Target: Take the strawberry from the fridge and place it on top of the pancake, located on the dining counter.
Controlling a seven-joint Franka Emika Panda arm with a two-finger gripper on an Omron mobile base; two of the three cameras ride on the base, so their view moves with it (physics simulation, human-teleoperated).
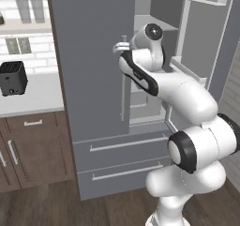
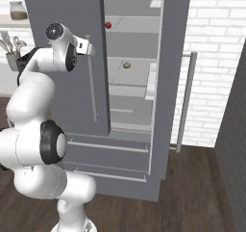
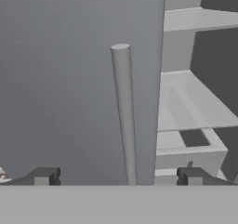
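Note:
The grey fridge (image 1: 91, 65) has its left door shut and its right door swung open. The tiny red strawberry (image 2: 108, 24) sits on an upper shelf inside, beside the left door's edge. My gripper (image 3: 118, 176) is open at the top of the left door's thin handle (image 3: 124, 116), with one fingertip (image 3: 44, 175) on each side of the bar and not touching it. From the base the gripper (image 2: 90, 45) (image 1: 120, 47) is level with the handle's upper end. The pancake and the dining counter are out of view.
A small brownish lump (image 2: 126, 65) lies on the shelf below the strawberry. The open right door (image 2: 170, 82) and its handle (image 2: 186, 101) stand to the right, and two drawers (image 1: 122, 145) are below. A black appliance (image 1: 12, 78) sits on the white worktop to the left.

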